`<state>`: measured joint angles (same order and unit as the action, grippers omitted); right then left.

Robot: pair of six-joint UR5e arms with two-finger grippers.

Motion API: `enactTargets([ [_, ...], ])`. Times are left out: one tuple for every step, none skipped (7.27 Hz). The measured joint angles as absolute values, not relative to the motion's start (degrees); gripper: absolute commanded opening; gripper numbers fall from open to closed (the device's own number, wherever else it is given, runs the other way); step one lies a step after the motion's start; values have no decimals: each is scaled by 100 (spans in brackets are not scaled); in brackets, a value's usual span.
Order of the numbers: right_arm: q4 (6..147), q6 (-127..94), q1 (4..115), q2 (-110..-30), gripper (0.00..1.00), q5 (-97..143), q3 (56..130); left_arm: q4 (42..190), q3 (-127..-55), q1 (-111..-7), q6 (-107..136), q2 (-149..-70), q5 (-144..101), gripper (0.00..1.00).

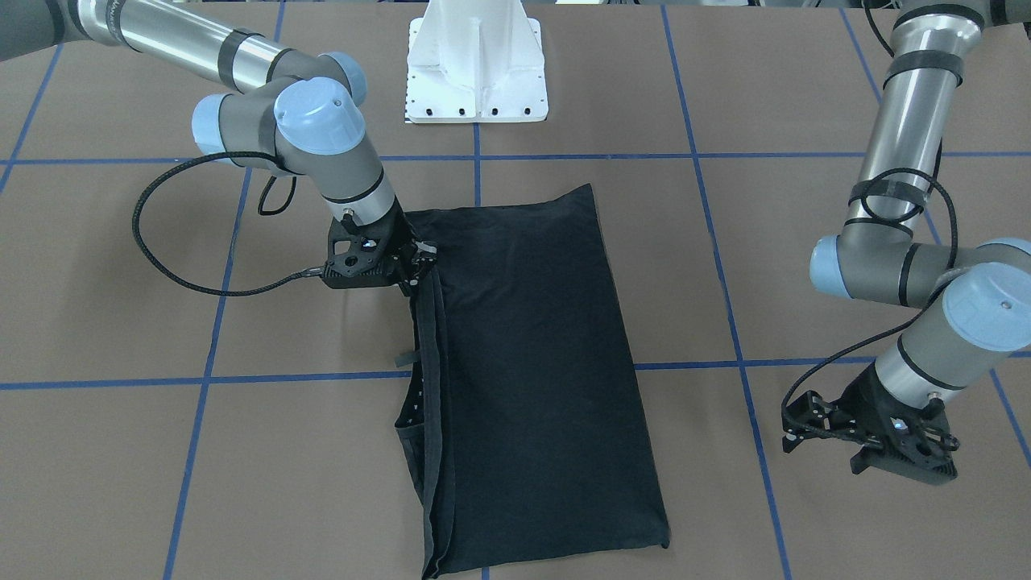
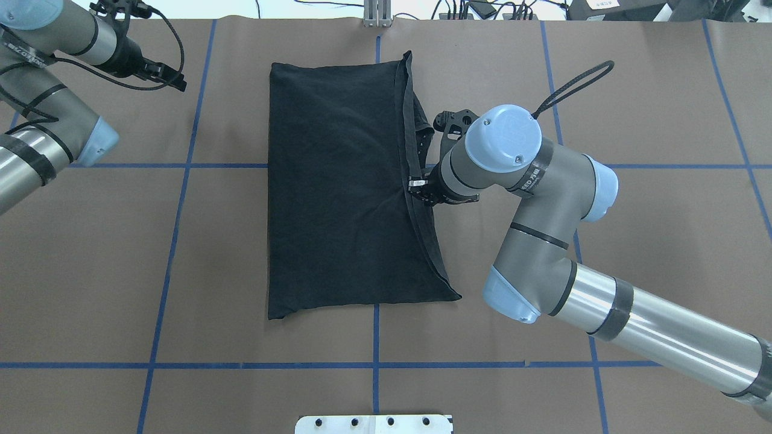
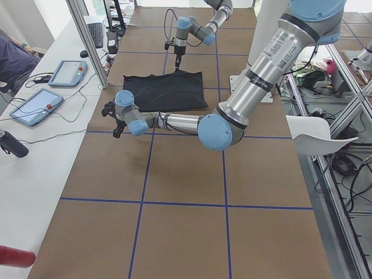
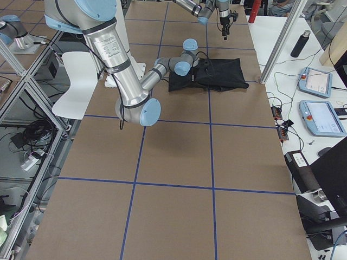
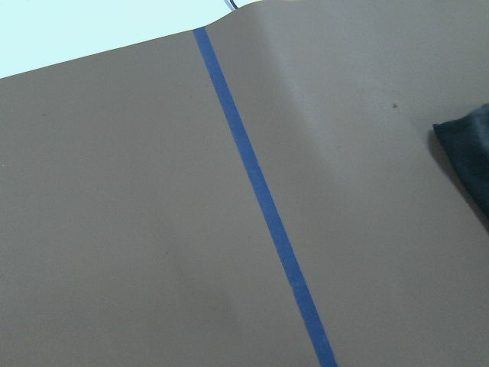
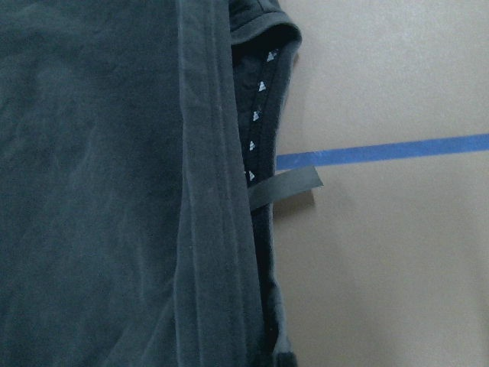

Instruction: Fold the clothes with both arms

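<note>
The black T-shirt (image 1: 532, 346) lies folded into a long rectangle mid-table, plain black side up, also in the overhead view (image 2: 338, 193). My right gripper (image 1: 420, 259) sits at the middle of the shirt's layered long edge (image 2: 417, 188), shut on that edge, which is drawn up toward it. The right wrist view shows the hem and the collar with its label (image 6: 229, 191); the fingers are out of frame. My left gripper (image 1: 791, 425) hangs open and empty over bare table, well off the shirt's other side (image 2: 172, 75). Its wrist view shows one shirt corner (image 5: 470, 153).
The white base pedestal (image 1: 475, 72) stands at the robot's side of the table. Blue tape lines (image 2: 374, 364) grid the brown table cover. A side table with tablets (image 3: 35, 104) and cables runs along the far edge.
</note>
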<state>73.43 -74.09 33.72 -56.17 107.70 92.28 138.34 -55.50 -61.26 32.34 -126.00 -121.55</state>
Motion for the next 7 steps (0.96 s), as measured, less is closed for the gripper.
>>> enactTargets([
  [7346,-7409,3346,-5697,14,10758,9279,13834,-5552,-6126,3234,-12602,-12155,100],
  [7347,-7409,3325,-5730,99,10753,9300,13834,-5553,-6126,3234,-12601,-12155,100],
  [7347,-7409,3312,-5742,100,10750,9314,13834,-5554,-6126,3234,-12598,-12155,100],
  [7354,-7392,3320,-5739,100,10753,9326,13834,-5557,-6126,3234,-12596,-12157,100],
  [7423,-7349,3370,-5714,100,10782,9334,13834,-5561,-6126,3234,-12595,-12161,100],
  [7618,-7312,3432,-5623,100,10813,9336,13834,-5561,-6126,3234,-12595,-12163,100],
  [7980,-7257,3420,-5426,100,10781,9326,13834,-5558,-6126,3236,-12587,-12164,100],
])
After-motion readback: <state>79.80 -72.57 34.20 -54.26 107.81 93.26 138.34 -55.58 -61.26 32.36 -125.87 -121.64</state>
